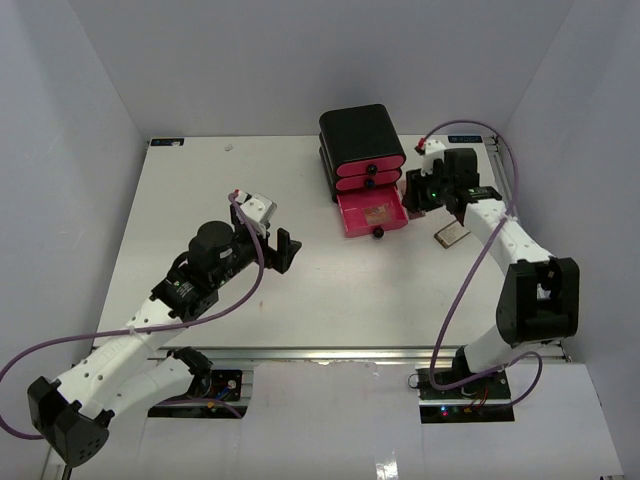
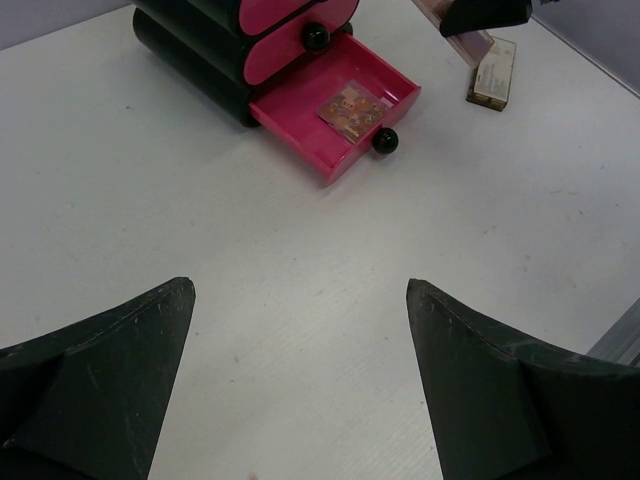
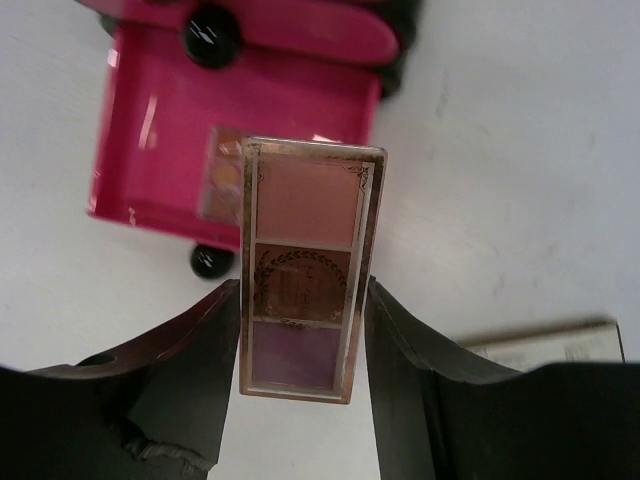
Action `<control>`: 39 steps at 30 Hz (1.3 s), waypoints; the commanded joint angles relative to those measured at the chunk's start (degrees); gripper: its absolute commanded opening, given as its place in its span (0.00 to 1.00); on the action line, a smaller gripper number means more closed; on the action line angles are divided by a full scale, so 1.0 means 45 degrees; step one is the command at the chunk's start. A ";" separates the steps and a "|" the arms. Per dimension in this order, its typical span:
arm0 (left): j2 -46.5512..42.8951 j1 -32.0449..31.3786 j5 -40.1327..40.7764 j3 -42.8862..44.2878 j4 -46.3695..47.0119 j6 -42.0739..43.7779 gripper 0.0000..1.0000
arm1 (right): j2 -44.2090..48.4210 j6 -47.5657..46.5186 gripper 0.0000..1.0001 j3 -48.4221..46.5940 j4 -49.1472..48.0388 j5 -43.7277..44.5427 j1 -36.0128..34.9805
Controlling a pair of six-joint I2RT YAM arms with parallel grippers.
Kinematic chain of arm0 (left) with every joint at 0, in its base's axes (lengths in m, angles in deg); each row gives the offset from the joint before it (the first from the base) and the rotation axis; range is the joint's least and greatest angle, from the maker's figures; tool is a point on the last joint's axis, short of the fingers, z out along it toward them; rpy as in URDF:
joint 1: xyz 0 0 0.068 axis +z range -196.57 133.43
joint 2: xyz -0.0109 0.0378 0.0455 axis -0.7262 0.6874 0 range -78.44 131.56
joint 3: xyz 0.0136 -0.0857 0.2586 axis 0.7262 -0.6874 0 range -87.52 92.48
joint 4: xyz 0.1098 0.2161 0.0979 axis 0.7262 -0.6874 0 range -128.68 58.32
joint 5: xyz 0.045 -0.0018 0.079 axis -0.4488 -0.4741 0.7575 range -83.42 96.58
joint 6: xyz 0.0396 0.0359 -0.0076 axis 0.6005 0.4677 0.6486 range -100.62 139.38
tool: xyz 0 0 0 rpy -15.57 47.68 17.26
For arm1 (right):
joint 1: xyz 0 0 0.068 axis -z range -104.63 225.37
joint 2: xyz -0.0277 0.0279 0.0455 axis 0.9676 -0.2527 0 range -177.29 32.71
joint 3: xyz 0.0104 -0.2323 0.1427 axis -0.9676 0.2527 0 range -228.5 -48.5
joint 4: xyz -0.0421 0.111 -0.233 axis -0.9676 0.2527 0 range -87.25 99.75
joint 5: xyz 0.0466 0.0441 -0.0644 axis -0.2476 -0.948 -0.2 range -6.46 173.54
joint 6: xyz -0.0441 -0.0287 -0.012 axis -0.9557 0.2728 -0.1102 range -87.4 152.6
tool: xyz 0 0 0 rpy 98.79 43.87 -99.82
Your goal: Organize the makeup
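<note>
Nearest you, your left gripper [image 1: 289, 250] hangs over bare table [image 1: 200, 200] with its jaws spread as wide as they go and nothing between them. It is well apart from every piece of makeup, which reads as parked out of the way while the other arm works. Further out on the right, your right gripper [image 3: 303, 300] has its jaws part-closed on a long three-pan palette [image 3: 307, 210], with a finger [image 3: 200, 340] pressed to each long edge. The grip sits on the lower half, so the pink pan pokes out past the fingertips. That looks a sensible hold for feeding it into a drawer end-first. Just beside that gripper a tan compact [image 1: 452, 235] lies flat on the table, not yet put away. Beyond the palette's tip the bottom drawer [image 3: 150, 110] stands pulled out, with a small square palette [image 2: 352, 105] already lying on its floor. From overhead your gripper sits near the drawer's right side; whether the palette's tip is over the rim you can't tell. Farthest back stands the black box [image 1: 360, 125], its two upper drawers shut.
</note>
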 commanded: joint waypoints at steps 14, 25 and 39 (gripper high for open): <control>0.0772 0.0817 0.0138 -0.0124 0.0310 0.0096 0.98 | -0.0780 -0.6216 0.09 -0.0356 -0.0998 0.1131 -0.2967; 0.0870 0.1038 0.0176 -0.0156 0.0310 0.0076 0.98 | -0.1247 -1.2344 0.10 -0.0686 -0.1851 0.3726 -0.4269; 0.0812 0.1228 0.0158 -0.0144 0.0316 0.0096 0.98 | -0.2349 -1.4879 0.14 0.0444 -0.4339 0.4387 -0.5033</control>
